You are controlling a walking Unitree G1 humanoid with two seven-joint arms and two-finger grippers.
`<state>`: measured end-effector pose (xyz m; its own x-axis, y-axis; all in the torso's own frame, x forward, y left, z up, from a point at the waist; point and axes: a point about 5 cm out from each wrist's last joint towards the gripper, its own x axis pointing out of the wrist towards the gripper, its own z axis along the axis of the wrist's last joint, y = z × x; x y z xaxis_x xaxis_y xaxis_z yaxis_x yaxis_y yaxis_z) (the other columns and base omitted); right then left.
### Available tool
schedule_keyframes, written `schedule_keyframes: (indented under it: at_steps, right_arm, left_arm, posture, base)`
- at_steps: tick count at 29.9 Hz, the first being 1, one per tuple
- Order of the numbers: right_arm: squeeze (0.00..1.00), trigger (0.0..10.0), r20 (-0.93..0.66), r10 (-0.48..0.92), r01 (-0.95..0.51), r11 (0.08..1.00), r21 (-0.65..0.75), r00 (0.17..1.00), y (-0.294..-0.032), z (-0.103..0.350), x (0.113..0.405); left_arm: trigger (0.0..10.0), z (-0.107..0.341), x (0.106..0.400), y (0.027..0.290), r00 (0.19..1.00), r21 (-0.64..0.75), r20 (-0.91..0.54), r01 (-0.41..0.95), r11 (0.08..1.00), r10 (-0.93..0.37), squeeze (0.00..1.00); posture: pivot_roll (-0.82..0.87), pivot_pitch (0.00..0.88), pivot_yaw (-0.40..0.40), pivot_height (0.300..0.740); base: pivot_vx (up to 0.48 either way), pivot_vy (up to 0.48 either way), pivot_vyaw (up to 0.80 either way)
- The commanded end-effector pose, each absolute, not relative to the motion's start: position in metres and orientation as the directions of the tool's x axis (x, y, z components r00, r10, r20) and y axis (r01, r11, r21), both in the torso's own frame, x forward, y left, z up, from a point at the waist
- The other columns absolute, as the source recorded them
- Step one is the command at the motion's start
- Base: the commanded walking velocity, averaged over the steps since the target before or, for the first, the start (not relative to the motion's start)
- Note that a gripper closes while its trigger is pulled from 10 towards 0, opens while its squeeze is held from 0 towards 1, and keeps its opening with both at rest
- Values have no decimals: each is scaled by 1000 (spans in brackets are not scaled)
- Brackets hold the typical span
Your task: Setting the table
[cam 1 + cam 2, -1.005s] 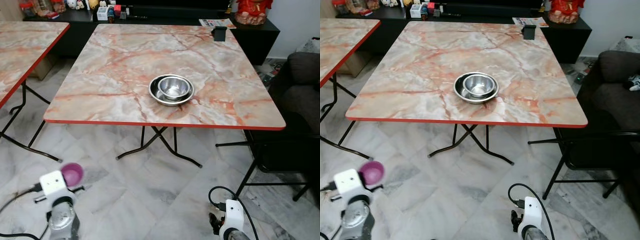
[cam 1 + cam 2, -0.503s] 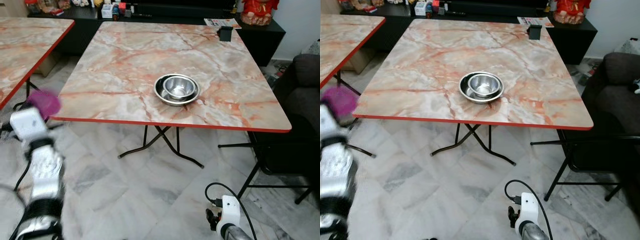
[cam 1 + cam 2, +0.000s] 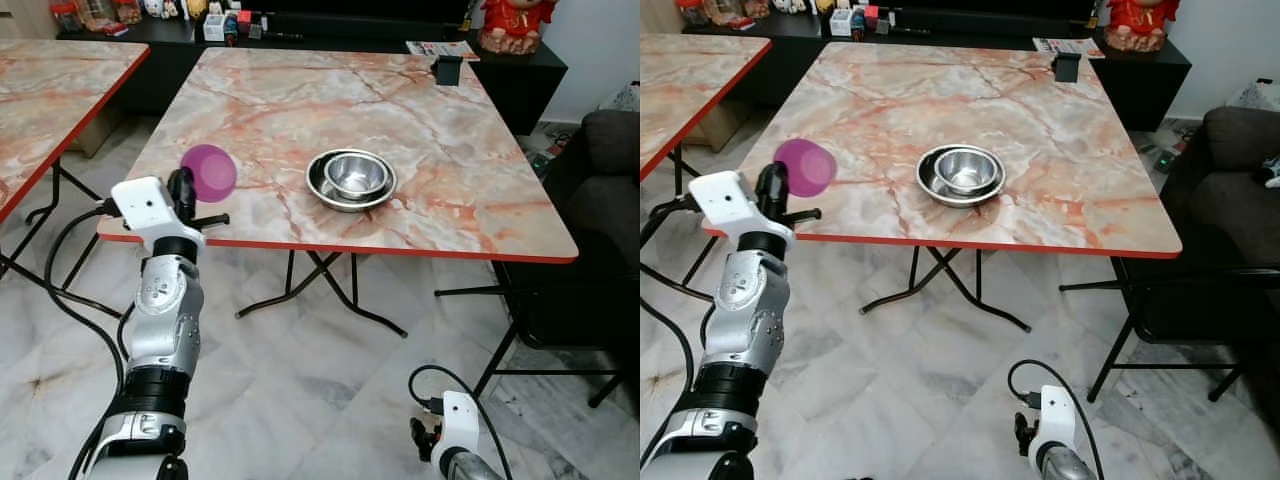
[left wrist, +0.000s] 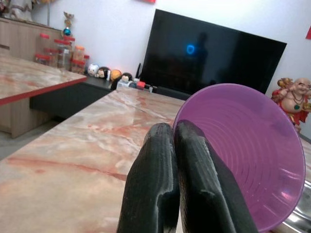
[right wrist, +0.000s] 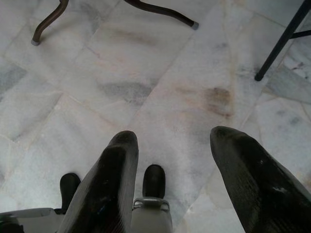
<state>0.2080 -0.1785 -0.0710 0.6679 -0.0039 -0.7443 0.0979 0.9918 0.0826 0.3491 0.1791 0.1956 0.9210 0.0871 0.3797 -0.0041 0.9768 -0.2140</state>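
The left gripper (image 4: 177,170) is raised at the near left corner of the marble worktop (image 3: 270,110), its black fingers (image 4: 150,184) pressed together on the rim of a purple cup (image 3: 208,172), which it holds tipped on its side above the red front edge. The cup's mouth faces back toward the near side. Near the middle of the worktop, closer to the front edge, two nested steel bowls (image 3: 351,179) sit well apart from the cup, with bare marble between them and along the left edge. A small black holder (image 3: 446,69) stands at the far right corner. A second marble table (image 3: 45,95) stands to the left, with a strip of floor between the two. A dark chair (image 3: 570,300) stands just beside the right front corner. The right gripper (image 5: 175,165) hangs low over the tiled floor (image 5: 160,73), its fingers spread apart and holding nothing, near the worktop's folding legs (image 3: 320,285).
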Motion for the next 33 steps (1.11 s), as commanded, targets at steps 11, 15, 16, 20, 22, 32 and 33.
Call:
schedule_keyframes:
  at_steps: [11,15,16,20,22,32,33]
  right_arm:
    - [0,10000,-761,-15,122,989,84,649,-175,-76,200]
    - [0,10000,-760,-20,126,989,82,649,-176,-76,200]
    - [0,10000,-760,-21,127,989,81,649,-176,-76,200]
    - [0,10000,-760,-23,128,989,79,650,-176,-76,200]
    - [0,10000,-760,-24,128,989,78,649,-176,-76,200]
    - [0,10000,-761,-26,130,989,77,649,-176,-76,199]
    - [0,10000,-761,-27,131,988,77,649,-176,-76,200]
  left_arm:
    - [10000,217,353,177,909,-224,415,51,973,48,0]
    - [10000,217,354,176,911,-221,412,60,974,37,0]
    - [10000,218,354,175,911,-221,411,62,973,36,0]
    - [10000,217,354,174,911,-219,411,67,973,29,0]
    - [10000,217,354,174,912,-217,408,67,974,28,0]
    - [10000,216,354,171,915,-217,403,88,972,8,0]
    - [10000,216,354,171,915,-217,404,89,972,7,0]
  posture:
    - [75,114,-17,740]
    - [71,114,-17,740]
    - [70,113,-17,740]
    - [70,112,-16,740]
    - [72,111,-17,740]
    - [70,115,-18,740]
    - [68,113,-18,740]
  base:
    - [328,0,0]
    - [353,0,0]
    - [360,0,0]
    - [368,0,0]
    - [375,0,0]
    - [383,0,0]
    - [394,0,0]
